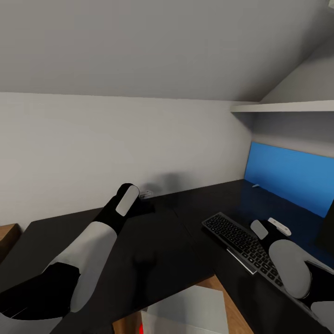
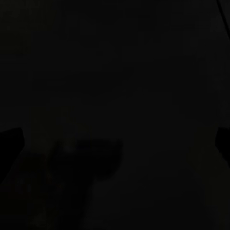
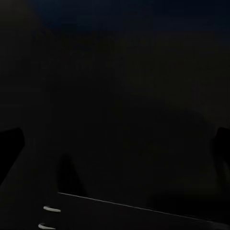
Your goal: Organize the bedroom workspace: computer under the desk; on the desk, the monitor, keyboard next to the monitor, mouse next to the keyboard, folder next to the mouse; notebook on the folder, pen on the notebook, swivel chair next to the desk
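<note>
Landmark: the desk (image 1: 157,241), glossy black top, running along the white wall and turning under the blue panel (image 1: 292,174).
Keyboard (image 1: 246,246): flat on the desk, on the wing below the blue panel, lying slantwise.
Monitor (image 1: 326,232): only a black edge shows, on the desk past the keyboard's far side.
Computer (image 1: 185,313): pale box with a small red light, below the desk's near edge.
My left gripper (image 1: 144,202): over the desk's back part near the wall, well apart from the keyboard; its fingers are hidden behind my wrist, so I cannot tell whether they are parted or closed.
My right gripper (image 1: 277,227): low over the keyboard's far edge, between keyboard and monitor; a pale finger tip (image 1: 279,226) shows, but I cannot tell if it grips anything.
Left wrist view: almost wholly dark, just the desk's surface with a faint shadow.
Right wrist view: dark desk, a thin pale edge (image 3: 143,207) crossing it; what it belongs to I cannot tell.
</note>
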Available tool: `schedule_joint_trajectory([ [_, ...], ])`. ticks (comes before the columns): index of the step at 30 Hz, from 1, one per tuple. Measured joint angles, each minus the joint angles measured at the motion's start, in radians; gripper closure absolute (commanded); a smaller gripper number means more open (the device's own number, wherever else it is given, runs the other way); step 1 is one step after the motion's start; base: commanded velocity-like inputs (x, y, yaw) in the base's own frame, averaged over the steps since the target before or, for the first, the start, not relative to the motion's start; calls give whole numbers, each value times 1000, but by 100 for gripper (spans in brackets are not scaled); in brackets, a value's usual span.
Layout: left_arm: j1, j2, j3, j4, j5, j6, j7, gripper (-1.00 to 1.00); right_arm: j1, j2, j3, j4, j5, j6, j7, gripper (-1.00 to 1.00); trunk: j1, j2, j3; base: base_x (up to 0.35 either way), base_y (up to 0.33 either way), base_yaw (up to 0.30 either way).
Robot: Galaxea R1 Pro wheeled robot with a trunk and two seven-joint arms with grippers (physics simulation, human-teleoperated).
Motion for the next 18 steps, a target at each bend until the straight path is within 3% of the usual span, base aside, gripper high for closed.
schedule_joint_trajectory([
  [11, 0, 0, 0, 0, 0, 0, 0, -100, 0, 0, 5, 4, 4, -2, 2, -100, 0, 0, 0, -62, 52, 0],
  [18, 0, 0, 0, 1, 0, 0, 0, -100, 0, 4, 6, 4, 5, -3, 2, -100, 0, 0, 0, -159, 131, 0],
])
